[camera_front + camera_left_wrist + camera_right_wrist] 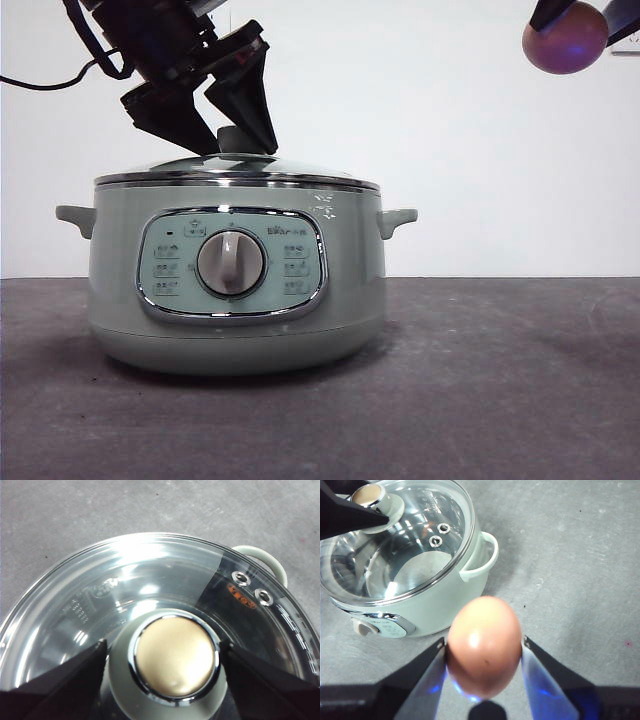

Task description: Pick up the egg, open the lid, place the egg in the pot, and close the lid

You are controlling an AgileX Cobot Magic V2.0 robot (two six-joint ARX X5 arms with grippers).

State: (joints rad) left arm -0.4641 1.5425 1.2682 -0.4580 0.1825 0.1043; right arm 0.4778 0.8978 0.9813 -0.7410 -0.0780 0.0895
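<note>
- Grey tabletop (500,400) and white wall frame my view; the egg (483,647) sits pinched between my right gripper (482,652) jaws, held high and well right of the pot (235,290).
- My left gripper (162,662) straddles the lid (150,580) knob (175,655), jaws flanking it; I cannot tell if they grip.
- Lid rests on the pot.

Left tool (238,128): matte black, angular wedge-shaped jaws; black cable trailing behind.
Right tool (483,652): black jaws, blue-lit inner faces.
</note>
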